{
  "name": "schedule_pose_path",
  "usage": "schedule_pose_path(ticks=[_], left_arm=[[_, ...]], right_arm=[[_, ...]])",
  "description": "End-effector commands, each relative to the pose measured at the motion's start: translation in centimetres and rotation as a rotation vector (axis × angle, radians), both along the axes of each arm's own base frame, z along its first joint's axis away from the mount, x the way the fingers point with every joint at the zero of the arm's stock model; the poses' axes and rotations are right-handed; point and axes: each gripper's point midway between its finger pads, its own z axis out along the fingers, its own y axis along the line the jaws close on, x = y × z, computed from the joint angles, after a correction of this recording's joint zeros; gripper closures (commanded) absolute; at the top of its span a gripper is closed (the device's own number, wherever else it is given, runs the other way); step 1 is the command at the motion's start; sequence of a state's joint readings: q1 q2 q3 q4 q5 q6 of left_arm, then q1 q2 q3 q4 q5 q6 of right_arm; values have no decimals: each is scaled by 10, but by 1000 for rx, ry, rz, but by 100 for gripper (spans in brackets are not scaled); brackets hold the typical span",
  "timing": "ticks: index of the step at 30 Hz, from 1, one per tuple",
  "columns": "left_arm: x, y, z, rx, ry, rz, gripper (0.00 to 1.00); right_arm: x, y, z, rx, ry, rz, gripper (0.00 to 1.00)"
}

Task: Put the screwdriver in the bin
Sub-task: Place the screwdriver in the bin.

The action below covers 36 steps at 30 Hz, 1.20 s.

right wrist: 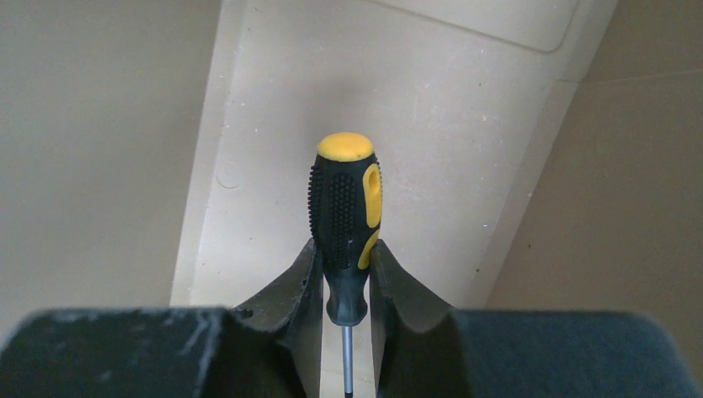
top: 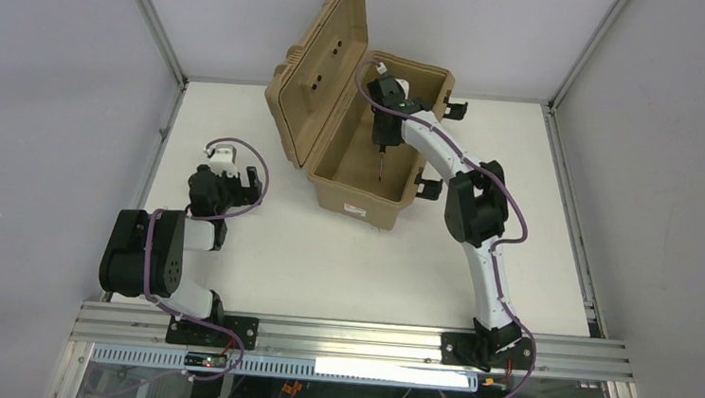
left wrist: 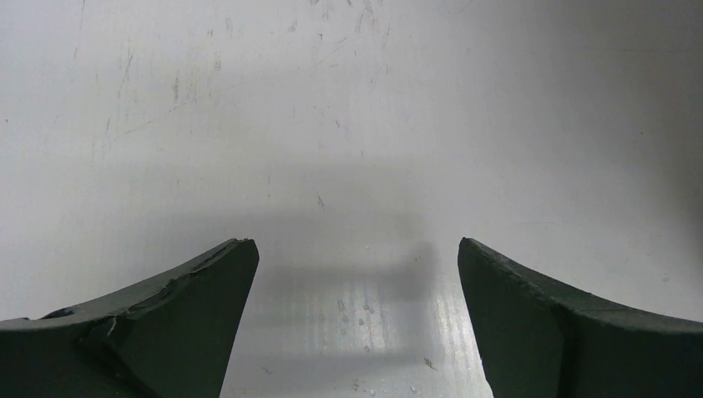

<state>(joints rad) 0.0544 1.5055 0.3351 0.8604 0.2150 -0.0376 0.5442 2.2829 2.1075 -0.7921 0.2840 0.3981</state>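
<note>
Your right gripper (right wrist: pixel 344 269) is clamped tight on the lower handle of the screwdriver (right wrist: pixel 344 207), holding it inside the open bin (top: pixel 358 198). Your left gripper (left wrist: pixel 356 265) hangs wide open, gripping nothing, over the table (left wrist: pixel 332 99).

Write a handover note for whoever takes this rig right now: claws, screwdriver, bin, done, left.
Right claw: shut on the screwdriver at the shaft end of its handle, reaching into the open bin.
Left claw: open, holding nothing, over bare table, left of the bin.
Bin: lid up, at the far middle of the table.
Done: screwdriver grasped and brought inside the bin's opening.
Left: open the right claw to release it, then pull the arm out. Whether the tip touches the bin floor cannot be told.
</note>
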Motion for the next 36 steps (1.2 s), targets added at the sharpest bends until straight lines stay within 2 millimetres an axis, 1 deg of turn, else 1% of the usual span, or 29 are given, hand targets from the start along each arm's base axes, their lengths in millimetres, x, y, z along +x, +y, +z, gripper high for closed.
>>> schedule_pose_path(ticks=[1, 3, 4, 5, 8, 12, 15, 16, 17, 18, 19, 22, 31, 32, 33, 36], left_arm=[[3, 0, 9, -8, -39, -7, 1], [3, 0, 9, -8, -40, -6, 1], [3, 0, 9, -8, -40, -6, 1], [3, 0, 9, -8, -40, -7, 1], [3, 0, 9, -8, -39, -7, 1], [3, 0, 9, -8, -40, -7, 1], [3, 0, 9, -8, -41, -7, 1], [3, 0, 9, -8, -40, -7, 1], [3, 0, 9, -8, -41, -7, 1], [3, 0, 9, -8, -40, -7, 1], [3, 0, 9, -8, -41, -6, 1], [3, 0, 9, -8, -41, -7, 1], [3, 0, 9, -8, -40, -7, 1], [3, 0, 9, -8, -41, -7, 1], [3, -1, 9, -7, -41, -9, 1], [3, 0, 9, -8, -40, -7, 1]], right_arm=[[14, 7, -2, 6, -61, -7, 87], [12, 8, -12, 1, -43, -4, 85], [11, 10, -16, 5, -35, -1, 81], [10, 10, -19, 6, -28, 3, 75], [9, 13, -24, 11, -16, 12, 48], [8, 14, -24, 15, -15, 18, 36], [7, 14, -22, 15, -16, 22, 30], [7, 15, -21, 16, -17, 22, 27], [7, 14, -20, 17, -18, 22, 19], [7, 15, -18, 17, -21, 22, 8], [7, 14, -16, 14, -26, 23, 2], [8, 13, -6, 13, -48, 18, 1], [9, 7, 32, 17, -109, -4, 1], [9, 7, 39, 21, -117, -4, 1], [9, 7, 43, 21, -119, -3, 1], [9, 6, 63, 32, -147, 0, 1]])
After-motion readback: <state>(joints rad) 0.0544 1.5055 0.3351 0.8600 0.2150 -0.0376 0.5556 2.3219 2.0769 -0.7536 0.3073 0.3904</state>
